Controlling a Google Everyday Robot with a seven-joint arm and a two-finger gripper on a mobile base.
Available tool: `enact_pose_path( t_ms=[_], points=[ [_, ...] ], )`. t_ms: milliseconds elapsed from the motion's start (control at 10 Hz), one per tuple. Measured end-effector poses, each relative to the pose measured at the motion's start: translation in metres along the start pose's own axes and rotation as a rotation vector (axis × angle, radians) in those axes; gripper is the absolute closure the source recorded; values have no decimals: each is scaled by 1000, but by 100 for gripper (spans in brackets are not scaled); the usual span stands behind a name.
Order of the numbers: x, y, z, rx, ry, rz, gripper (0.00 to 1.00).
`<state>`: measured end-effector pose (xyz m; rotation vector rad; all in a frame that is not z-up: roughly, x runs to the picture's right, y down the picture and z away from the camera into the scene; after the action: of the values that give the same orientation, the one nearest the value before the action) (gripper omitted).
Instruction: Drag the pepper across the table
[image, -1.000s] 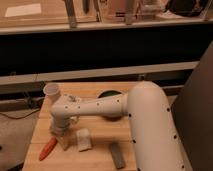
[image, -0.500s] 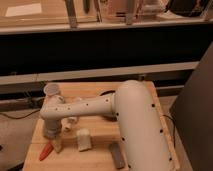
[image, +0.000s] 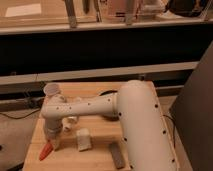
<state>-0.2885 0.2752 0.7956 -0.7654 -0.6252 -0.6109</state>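
Camera view has my arm (image: 95, 106) stretched across the surface (image: 100, 150) toward its left side, with the big white upper link (image: 142, 130) covering most of the right half. So the tool (image: 54, 142) is pointing down near the front-left corner, right at the upper end of the pepper (image: 46, 151). Whether it's spread or pinched, honestly can't tell from this angle, the wrist housing blocks it.

Pepper itself is lying flat, slanted, orange-red tip aimed at the front-left corner and pretty close to the left edge. Looks like the tool is touching or just beside its top end, but I can't say which.

Other stuff: a white tube-shaped bottle (image: 83, 139) just right of the tool, near the front edge. A grey bar (image: 117, 155) sits further right along the front edge, partly tucked against the arm. There's also a pale cup (image: 52, 90) near the back-left corner, behind the wrist.
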Motion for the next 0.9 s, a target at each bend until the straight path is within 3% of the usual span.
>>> enact_pose_path(
  t_ms=[100, 200, 900],
  points=[
    [0, -1, -2, 1, 0, -2, 97],
    [0, -1, -2, 1, 0, -1, 100],
    [7, 1, -20, 53, 19, -20, 100]
  ],
)
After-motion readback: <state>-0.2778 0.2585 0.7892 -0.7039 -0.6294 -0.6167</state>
